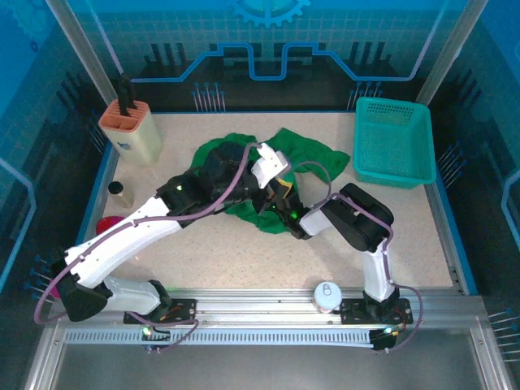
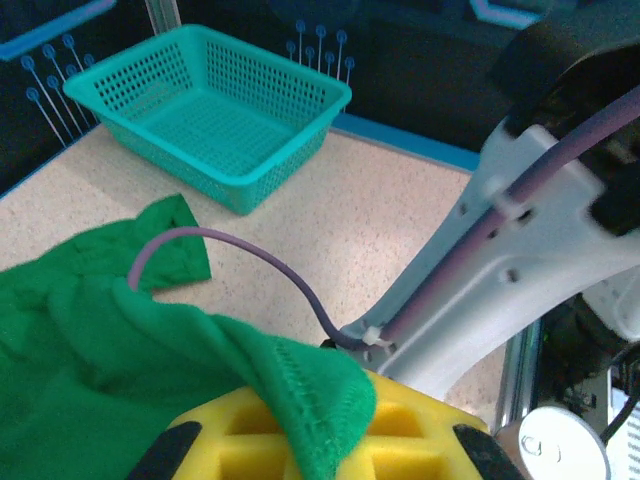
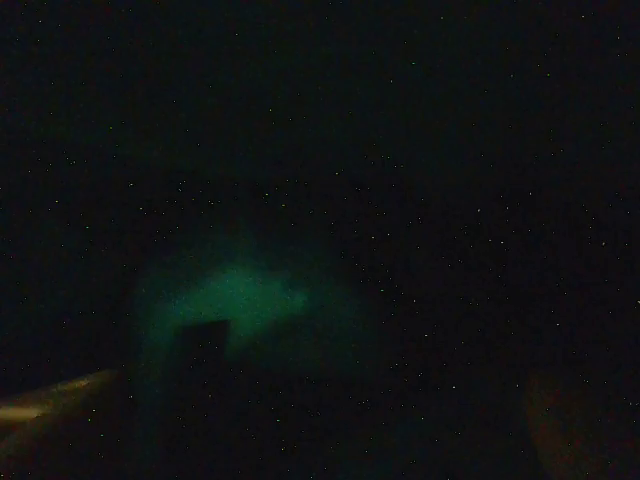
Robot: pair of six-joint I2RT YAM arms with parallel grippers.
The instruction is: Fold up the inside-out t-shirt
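The inside-out t-shirt (image 1: 305, 154) lies crumpled in a green heap at mid-table. My left gripper (image 1: 282, 188) hovers over the heap's right side. In the left wrist view a stitched hem of the t-shirt (image 2: 310, 400) is pinched between its yellow pads, and the left gripper (image 2: 320, 445) is shut on it. My right gripper (image 1: 279, 210) pushes into the heap's near edge from the right and is buried in cloth. The right wrist view is almost black with a dim green glow of cloth (image 3: 235, 295), so its jaws cannot be made out.
A teal mesh basket (image 1: 394, 142) (image 2: 210, 110) stands at the far right. A tan holder (image 1: 130, 130) sits far left, with a small bottle (image 1: 119, 191) and a red object (image 1: 108, 223) nearer. A white round object (image 1: 327, 296) rests on the front rail. The right arm's link (image 2: 520, 250) passes close to the left gripper.
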